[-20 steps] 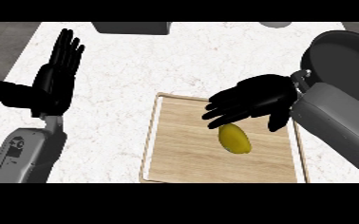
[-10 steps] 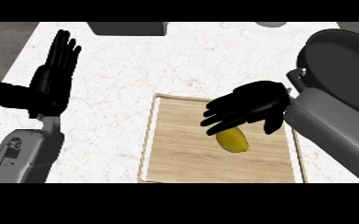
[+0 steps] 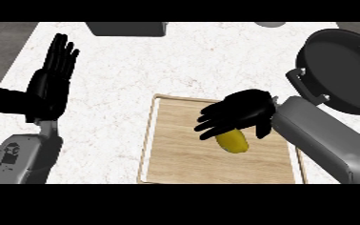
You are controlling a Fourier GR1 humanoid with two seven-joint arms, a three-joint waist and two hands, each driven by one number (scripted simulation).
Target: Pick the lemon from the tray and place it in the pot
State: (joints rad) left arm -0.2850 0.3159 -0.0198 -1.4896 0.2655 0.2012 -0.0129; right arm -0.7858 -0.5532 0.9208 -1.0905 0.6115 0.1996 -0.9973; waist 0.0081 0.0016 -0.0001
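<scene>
Right hand now down over the lemon, not yet closed.

My right hand [image 3: 237, 114] has come lower than a second ago and now covers the top of the lemon [image 3: 234, 141], fingers spread and only part curled, holding nothing I can see. The lemon lies just under the palm on the tray [image 3: 175, 157]; I judge the grasp is next. The pot [image 3: 336, 74] sits beyond the hand's wrist side. My left hand [image 3: 49, 83] rests open, well away.
</scene>
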